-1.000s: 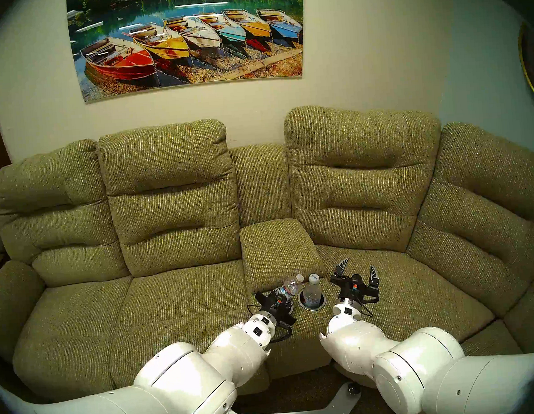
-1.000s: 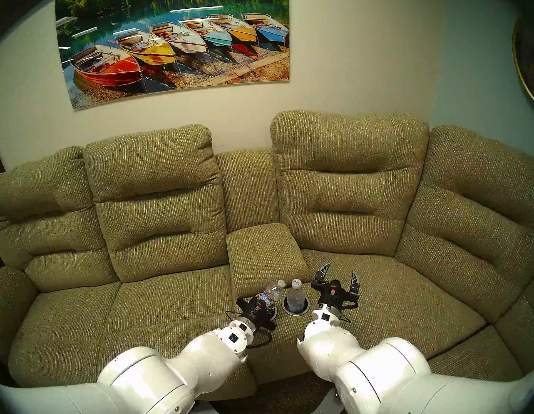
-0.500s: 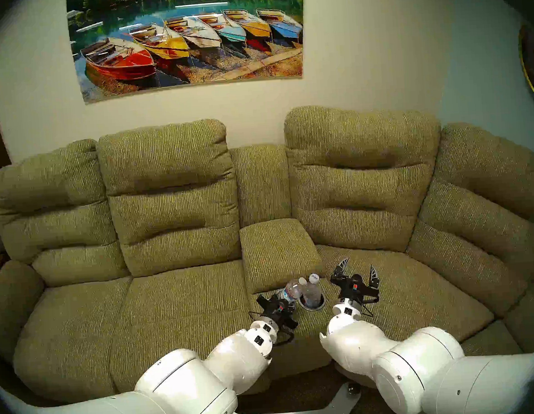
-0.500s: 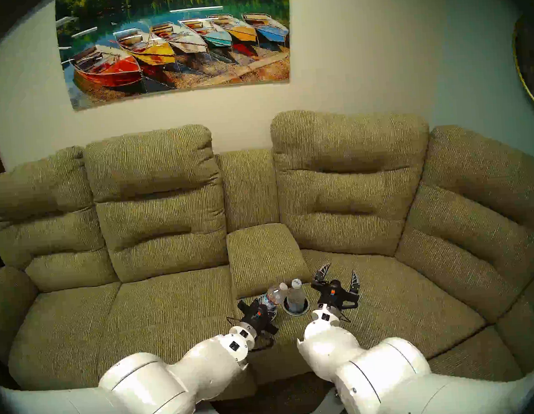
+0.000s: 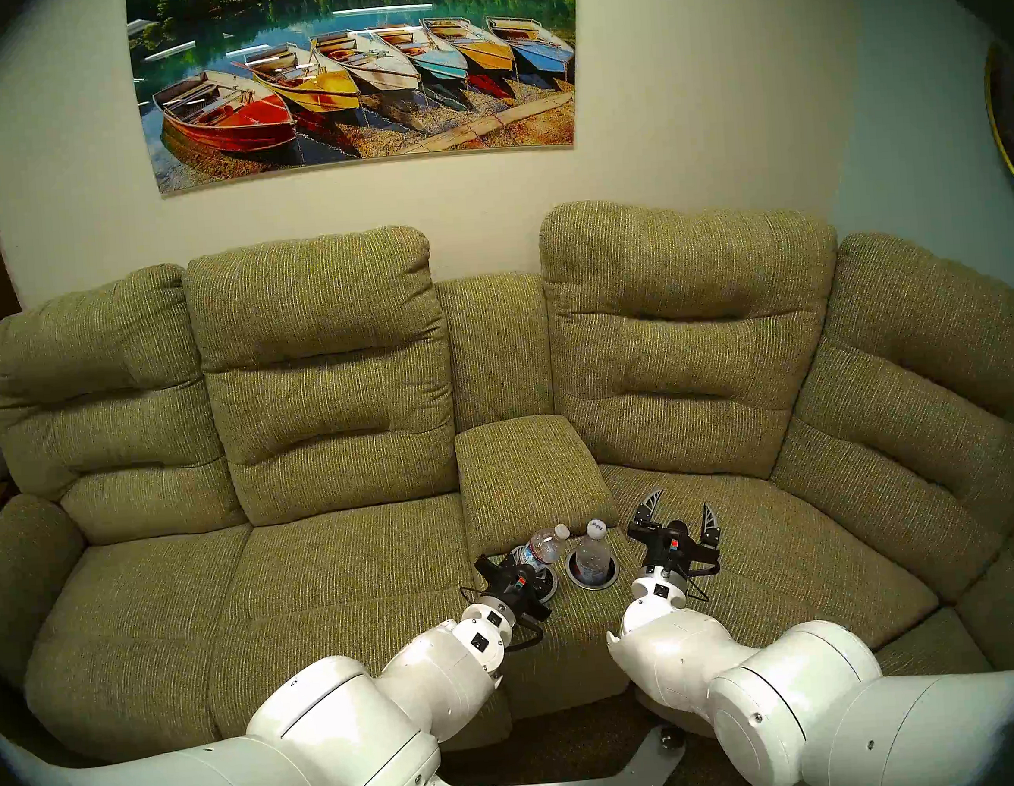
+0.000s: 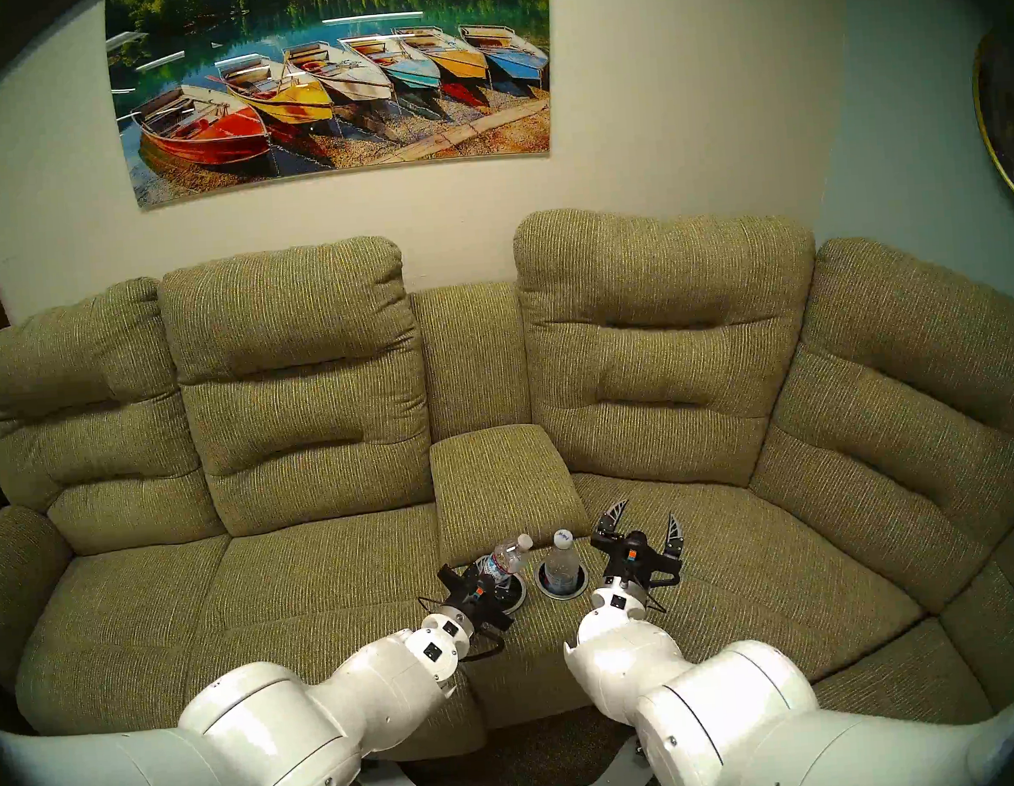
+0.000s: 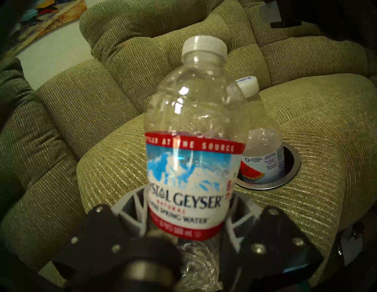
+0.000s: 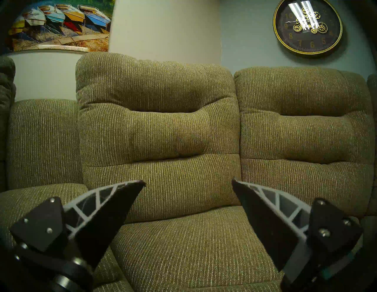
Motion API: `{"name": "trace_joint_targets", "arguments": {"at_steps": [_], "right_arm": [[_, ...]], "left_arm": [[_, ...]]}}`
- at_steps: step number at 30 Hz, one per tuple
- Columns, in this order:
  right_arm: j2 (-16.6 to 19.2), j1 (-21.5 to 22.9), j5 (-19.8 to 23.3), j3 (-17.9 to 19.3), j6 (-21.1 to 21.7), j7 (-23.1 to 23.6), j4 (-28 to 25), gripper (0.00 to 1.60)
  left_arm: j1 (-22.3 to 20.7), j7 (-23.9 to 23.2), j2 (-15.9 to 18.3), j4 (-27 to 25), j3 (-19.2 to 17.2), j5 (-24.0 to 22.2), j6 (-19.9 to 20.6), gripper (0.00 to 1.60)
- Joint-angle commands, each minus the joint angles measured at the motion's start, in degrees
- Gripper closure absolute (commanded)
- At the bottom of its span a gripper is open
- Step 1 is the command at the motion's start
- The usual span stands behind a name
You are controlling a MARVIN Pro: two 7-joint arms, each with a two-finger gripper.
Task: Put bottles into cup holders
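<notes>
My left gripper [image 5: 520, 568] is shut on the bottle with the red-white-blue label [image 5: 538, 552], gripping its lower half. In the left wrist view, the fingers [image 7: 132, 210] press both sides of that bottle [image 7: 189, 163]. It leans right, over the left cup holder [image 5: 553, 585]; its base is hidden by the gripper. The pale-labelled bottle [image 5: 592, 554] stands upright in the right cup holder [image 5: 607, 580] and also shows in the left wrist view [image 7: 263, 155]. The two bottles are apart. My right gripper [image 5: 677, 512] is open and empty, right of the console; its fingers [image 8: 114, 206] are spread.
The holders sit in the front of the olive sofa's centre console [image 5: 528, 472], whose padded lid rises just behind them. Seat cushions [image 5: 338, 581] lie at both sides. A boat picture [image 5: 357, 76] and a clock [image 8: 307, 26] hang on the wall.
Half a second ago the held bottle's cap leaned against the standing bottle. My left gripper has since moved left and the two bottles have parted. The right arm has not moved.
</notes>
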Motion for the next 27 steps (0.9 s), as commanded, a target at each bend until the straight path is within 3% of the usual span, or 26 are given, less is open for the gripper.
{"name": "trace_joint_targets", "arguments": {"at_steps": [1,27], "right_arm": [[-0.01,0.51,-0.08,-0.04,-0.29,-0.01,-0.39,0.0],[-0.04,0.5,-0.07,0.18,-0.29,0.17,-0.35,0.0]], "left_arm": [[-1.17,0.54,-0.92,-0.34,0.23,0.27,0.7,1.6],[-1.71,1.64,-3.96,-0.78,2.26,2.41,3.68,1.6]]}}
